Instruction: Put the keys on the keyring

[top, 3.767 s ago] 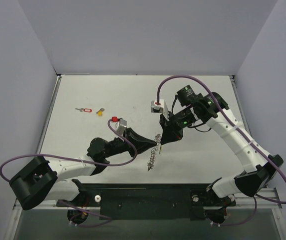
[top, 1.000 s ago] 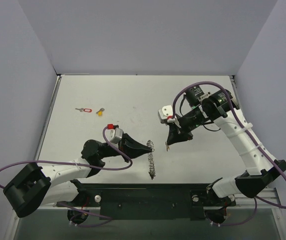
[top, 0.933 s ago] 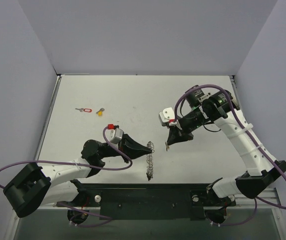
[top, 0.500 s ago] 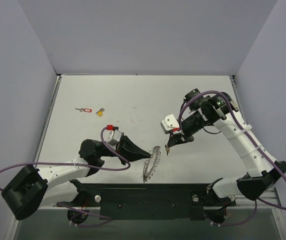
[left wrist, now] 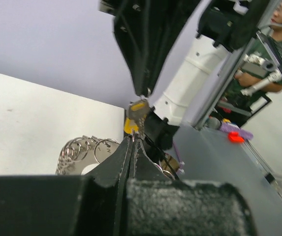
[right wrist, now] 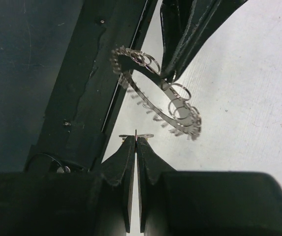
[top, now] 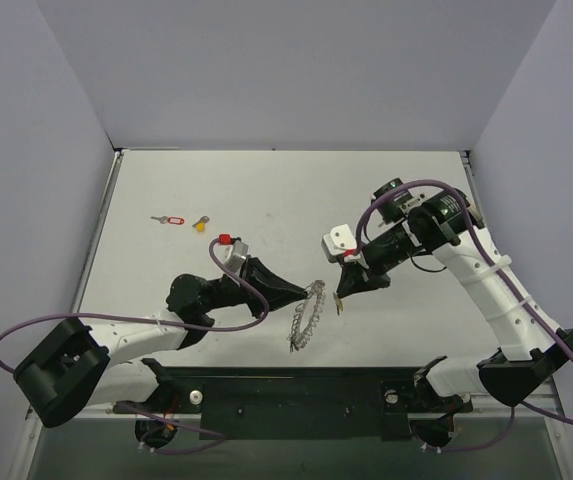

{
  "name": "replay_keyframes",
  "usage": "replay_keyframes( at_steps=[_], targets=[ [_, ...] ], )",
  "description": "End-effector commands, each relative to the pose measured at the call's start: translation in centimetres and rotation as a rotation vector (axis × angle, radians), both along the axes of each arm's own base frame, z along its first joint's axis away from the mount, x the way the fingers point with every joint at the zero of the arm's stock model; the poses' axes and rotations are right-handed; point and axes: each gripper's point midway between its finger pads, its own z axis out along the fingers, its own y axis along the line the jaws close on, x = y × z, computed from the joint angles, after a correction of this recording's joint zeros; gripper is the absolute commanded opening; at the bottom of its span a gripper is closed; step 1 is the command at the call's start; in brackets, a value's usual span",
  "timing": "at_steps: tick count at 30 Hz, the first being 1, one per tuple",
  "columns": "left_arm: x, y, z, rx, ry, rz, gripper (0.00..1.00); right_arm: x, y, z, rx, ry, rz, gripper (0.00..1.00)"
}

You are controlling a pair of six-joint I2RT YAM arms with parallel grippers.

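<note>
Left claw (top: pixel 304 293) pinches the keyring (top: pixel 304 320); right claw (top: pixel 339 296) clamps a yellow-headed key (left wrist: pixel 137 107) just beside it.

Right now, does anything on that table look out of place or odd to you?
Nothing is spilled or broken. The keyring hangs limp and lopsided, pinched at one edge by the left hand, while the right hand holds a small key beside it. A red-tagged key and a yellow-headed key lie far off, back left.

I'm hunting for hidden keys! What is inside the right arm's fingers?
A small silver key with a yellow head is pinched between the right fingers. Most of it pokes out; the black fingers cover the rest.
</note>
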Motion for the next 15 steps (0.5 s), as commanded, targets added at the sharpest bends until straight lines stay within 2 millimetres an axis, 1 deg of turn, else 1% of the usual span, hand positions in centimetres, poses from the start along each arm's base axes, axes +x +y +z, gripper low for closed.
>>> replay_keyframes(
  at_steps=[1,4,5,8,10,15],
  targets=[
    [1.5,1.8,6.9,-0.272,-0.098,0.163,0.0,0.0,0.2,0.6,-0.01,0.083,-0.142,0.0],
    [2.6,1.8,6.6,-0.268,-0.057,0.224,0.0,1.4,0.6,0.2,-0.015,0.102,-0.225,0.0],
    [2.9,1.8,6.7,-0.276,-0.043,0.247,0.0,2.1,0.8,0.3,-0.007,0.113,-0.265,0.0],
    [3.0,1.6,6.8,-0.291,-0.023,0.263,0.0,3.2,1.2,0.4,0.0,0.144,-0.33,0.0],
    [3.0,1.4,6.9,-0.305,-0.017,0.271,0.0,3.5,1.5,0.6,0.012,0.162,-0.34,0.0],
    [2.9,1.2,7.3,-0.332,-0.021,0.266,0.0,3.4,2.0,1.6,0.046,0.199,-0.332,0.0]
  ],
)
